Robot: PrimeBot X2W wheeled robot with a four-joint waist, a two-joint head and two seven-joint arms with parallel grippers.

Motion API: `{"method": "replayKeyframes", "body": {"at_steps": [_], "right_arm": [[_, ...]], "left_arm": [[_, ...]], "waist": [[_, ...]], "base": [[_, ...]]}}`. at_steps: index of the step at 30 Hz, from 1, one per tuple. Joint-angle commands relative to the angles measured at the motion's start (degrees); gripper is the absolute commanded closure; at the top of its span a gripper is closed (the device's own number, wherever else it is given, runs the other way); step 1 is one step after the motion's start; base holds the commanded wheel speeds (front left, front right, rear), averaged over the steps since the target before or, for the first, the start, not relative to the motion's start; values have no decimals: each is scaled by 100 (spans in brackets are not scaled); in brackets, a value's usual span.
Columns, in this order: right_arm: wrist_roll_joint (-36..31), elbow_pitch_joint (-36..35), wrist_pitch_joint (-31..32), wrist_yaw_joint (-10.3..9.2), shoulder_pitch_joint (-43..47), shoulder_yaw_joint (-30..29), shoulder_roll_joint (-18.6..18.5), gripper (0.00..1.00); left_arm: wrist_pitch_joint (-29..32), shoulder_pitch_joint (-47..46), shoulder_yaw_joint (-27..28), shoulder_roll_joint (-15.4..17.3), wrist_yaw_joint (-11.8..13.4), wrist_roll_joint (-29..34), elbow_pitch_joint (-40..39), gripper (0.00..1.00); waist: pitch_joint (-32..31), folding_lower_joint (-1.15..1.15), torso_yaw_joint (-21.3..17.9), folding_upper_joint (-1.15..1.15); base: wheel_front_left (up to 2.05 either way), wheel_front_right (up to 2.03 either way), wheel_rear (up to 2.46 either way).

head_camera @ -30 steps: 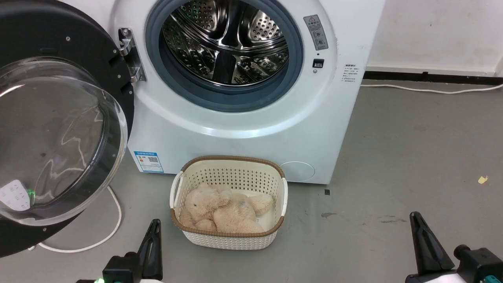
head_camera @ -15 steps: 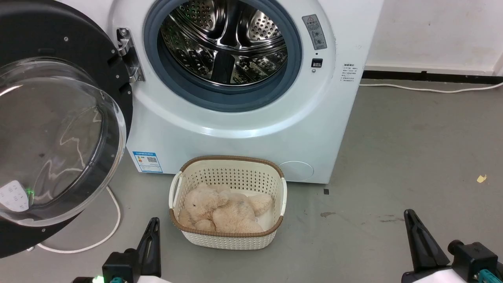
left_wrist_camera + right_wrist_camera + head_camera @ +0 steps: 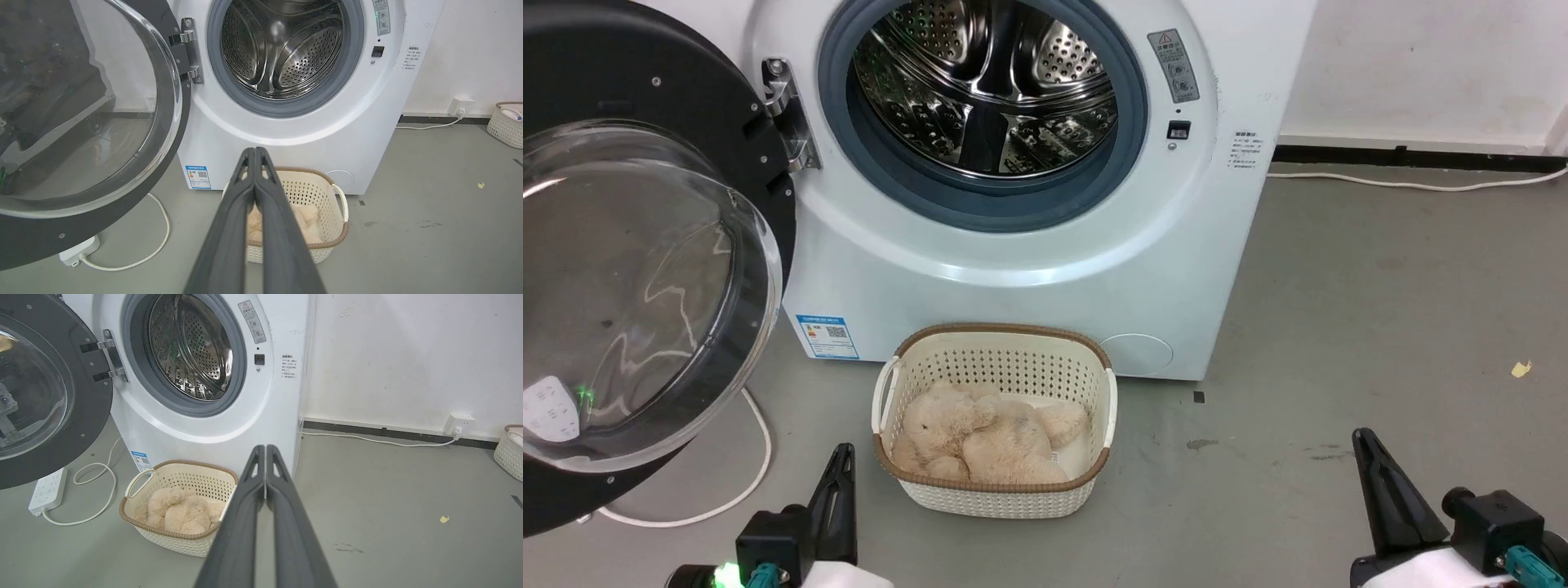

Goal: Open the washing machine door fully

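Right jaws edged inward — they and the left jaws closed, empty — washing machine door wide open, apart, up-left.

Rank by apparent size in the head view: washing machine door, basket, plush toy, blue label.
1. washing machine door (nearer the camera, partly cropped)
2. basket
3. plush toy
4. blue label

Laundry corner, washing machine, laundry basket, concrete floor
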Motion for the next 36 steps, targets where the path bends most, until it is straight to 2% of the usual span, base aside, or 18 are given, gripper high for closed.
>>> {"method": "replayKeyframes", "body": {"at_steps": [1, 36], "right_arm": [[-42, -29, 26, 2, -81, 17, 3, 100], [-247, -59, 449, 3, -285, 159, 4, 100]], "left_arm": [[40, -95, 23, -29, -25, 48, -31, 100], [461, -294, 168, -78, -141, 227, -117, 100]], "waist": [[1, 0, -2, 0], [16, 0, -60, 0]], "base": [[0, 0, 0], [0, 0, 0]]}}
